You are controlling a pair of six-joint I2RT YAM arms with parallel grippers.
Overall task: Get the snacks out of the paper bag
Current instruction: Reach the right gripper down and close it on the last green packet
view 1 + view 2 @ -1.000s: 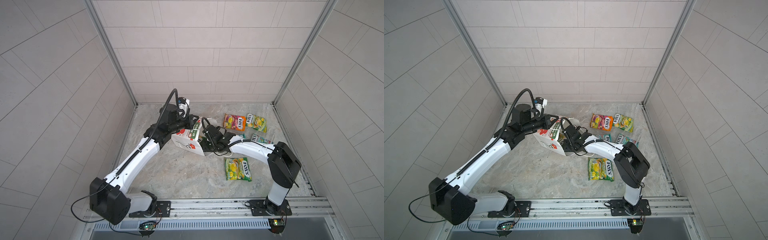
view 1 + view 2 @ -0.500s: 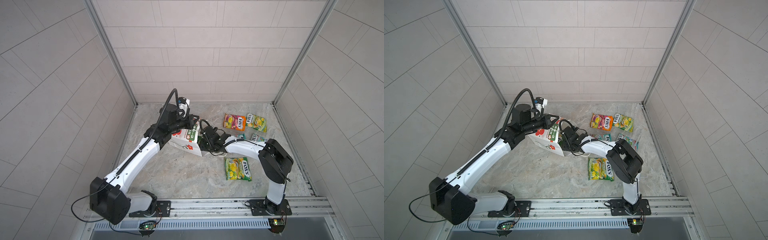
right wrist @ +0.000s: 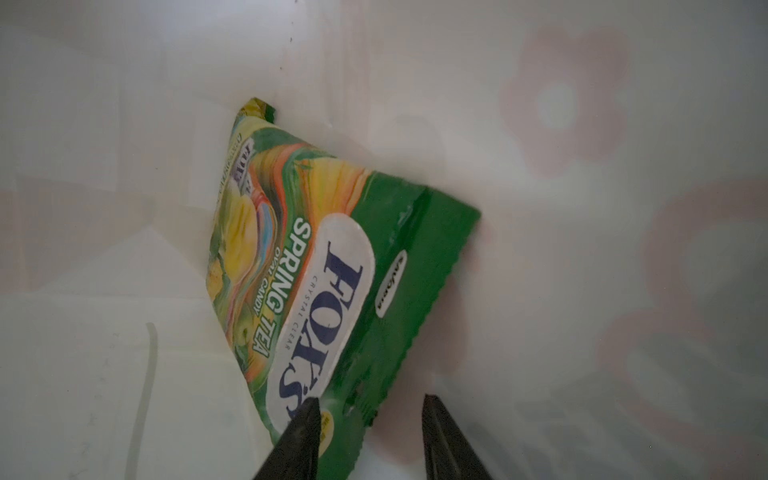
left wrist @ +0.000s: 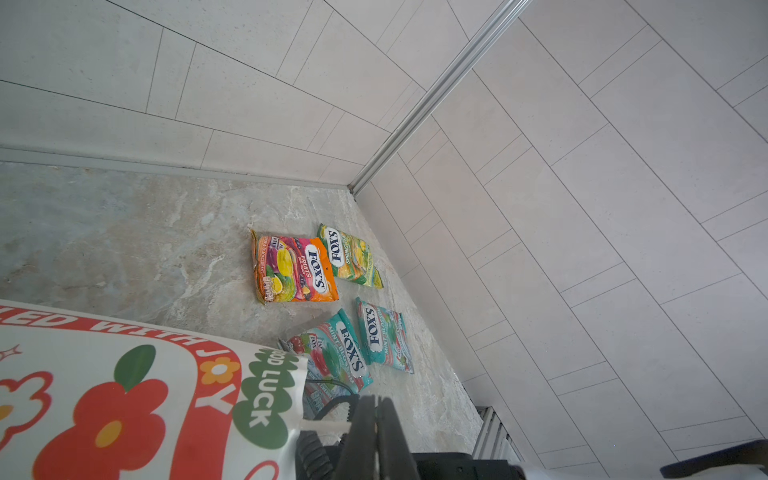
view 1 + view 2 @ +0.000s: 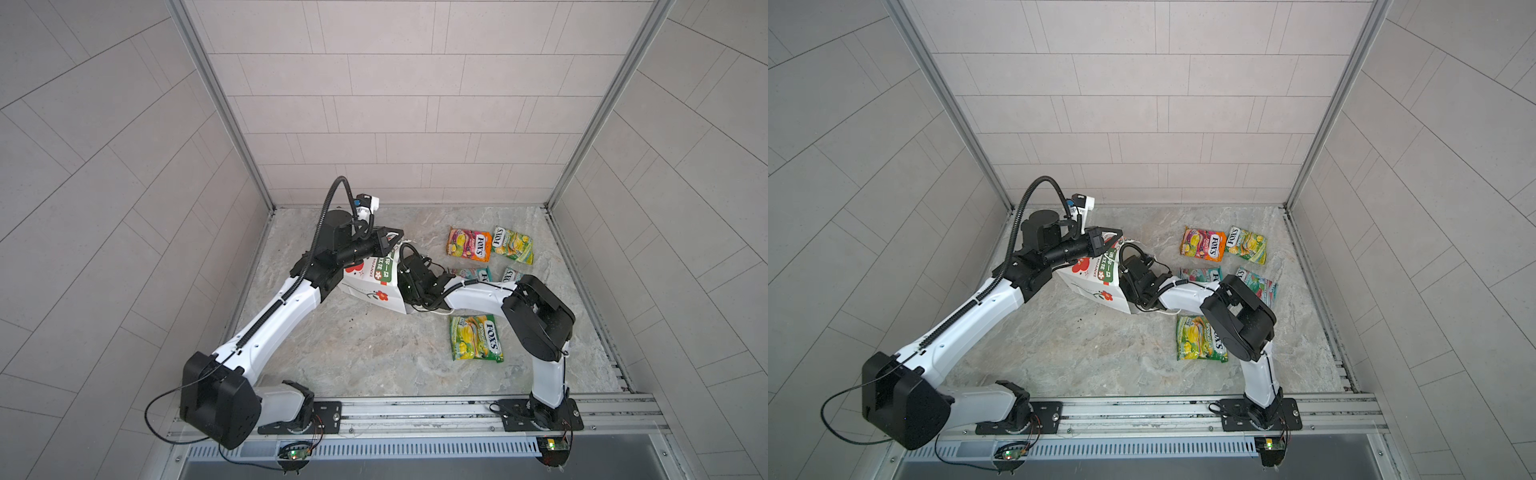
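Packet (image 3: 316,266), green-yellow, inside paper bag (image 5: 372,286): ahead of right gripper (image 3: 368,401), long axis running deeper inward; near corner between its parted jaws. Left gripper (image 4: 376,401) pinches bag rim.

The paper bag (image 5: 374,286) set on the bench (image 5: 353,353).
One packet (image 3: 316,270) is lodged inside it; the other packets (image 5: 468,245) are spread to its right.

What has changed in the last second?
The right gripper pushed deeper into the paper bag as its elbow swung left. Its open jaws now straddle a corner of the green packet inside, not yet gripped. Nothing was taken or released. The left gripper stays shut on the bag, the bag hardly moved, and the five packets on the table lie as before.
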